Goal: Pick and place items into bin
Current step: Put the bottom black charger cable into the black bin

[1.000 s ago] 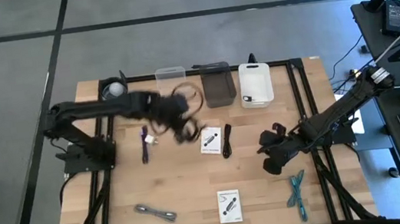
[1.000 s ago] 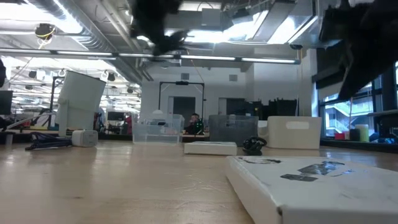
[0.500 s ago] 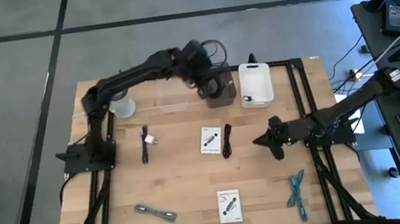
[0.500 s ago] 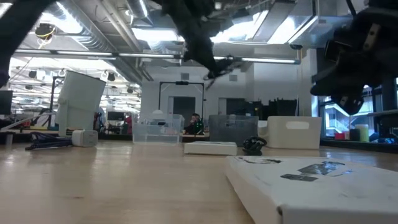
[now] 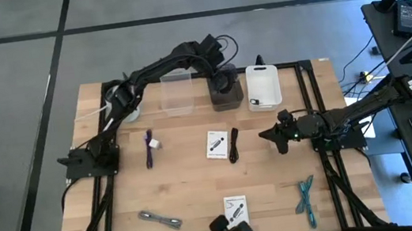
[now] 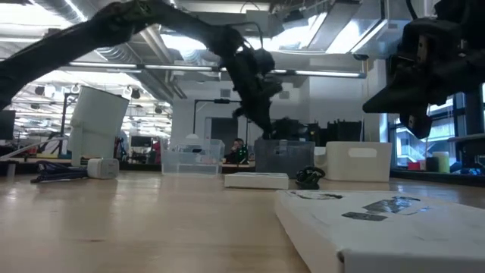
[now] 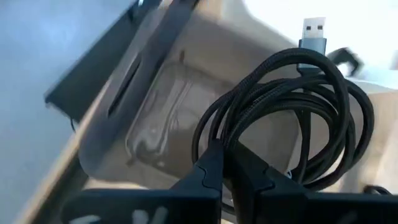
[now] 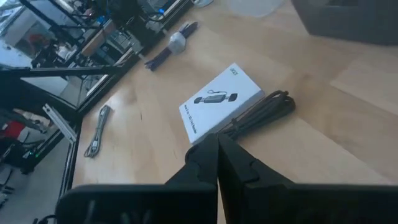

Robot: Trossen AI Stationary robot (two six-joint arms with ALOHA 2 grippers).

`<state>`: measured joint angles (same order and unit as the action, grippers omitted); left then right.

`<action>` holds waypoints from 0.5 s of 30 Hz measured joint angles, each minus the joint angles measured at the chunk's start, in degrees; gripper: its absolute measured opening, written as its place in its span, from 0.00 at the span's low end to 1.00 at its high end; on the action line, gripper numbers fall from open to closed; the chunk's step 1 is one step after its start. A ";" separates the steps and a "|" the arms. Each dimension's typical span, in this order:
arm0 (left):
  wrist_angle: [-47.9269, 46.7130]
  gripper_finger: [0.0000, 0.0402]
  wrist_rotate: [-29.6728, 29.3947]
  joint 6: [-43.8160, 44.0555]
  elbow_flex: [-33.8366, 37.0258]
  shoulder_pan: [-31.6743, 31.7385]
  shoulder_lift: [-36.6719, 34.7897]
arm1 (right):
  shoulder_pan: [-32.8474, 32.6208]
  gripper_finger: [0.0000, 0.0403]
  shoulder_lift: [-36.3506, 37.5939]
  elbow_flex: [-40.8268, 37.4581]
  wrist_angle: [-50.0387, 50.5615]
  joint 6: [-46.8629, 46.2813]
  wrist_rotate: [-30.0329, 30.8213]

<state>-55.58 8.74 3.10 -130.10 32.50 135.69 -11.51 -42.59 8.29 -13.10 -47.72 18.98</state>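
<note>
Left gripper (image 7: 225, 163) clamped on the black cable coil (image 7: 292, 118), poised directly over the dark bin (image 5: 226, 95) for a drop inside. Right gripper (image 5: 279, 138) shut and empty, waiting above the worktop (image 5: 192, 189) near the white card (image 5: 217, 143).

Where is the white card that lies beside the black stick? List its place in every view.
High view: white card at table centre, below the bins.
Low view: flat in mid-distance, centre.
Left wrist view: not in it; only the black cable coil over the grey bin.
Right wrist view: centre.
Shared landmark: the black stick beside it.
</note>
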 joint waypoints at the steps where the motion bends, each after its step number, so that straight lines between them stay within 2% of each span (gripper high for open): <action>1: -0.60 0.01 -0.24 1.48 0.00 0.01 0.55 | 0.11 0.00 0.00 0.00 0.04 0.00 0.00; 7: -0.17 0.03 -0.80 7.41 -0.04 -0.14 1.26 | 0.52 0.00 0.00 0.00 0.09 0.02 -0.02; 15: -0.49 0.14 -4.05 10.88 -0.04 -0.06 1.26 | 0.52 0.00 -0.01 0.00 0.13 0.09 -0.02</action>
<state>-56.07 4.69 13.98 -130.15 32.45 136.94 -10.98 -42.60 8.29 -12.97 -47.64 18.96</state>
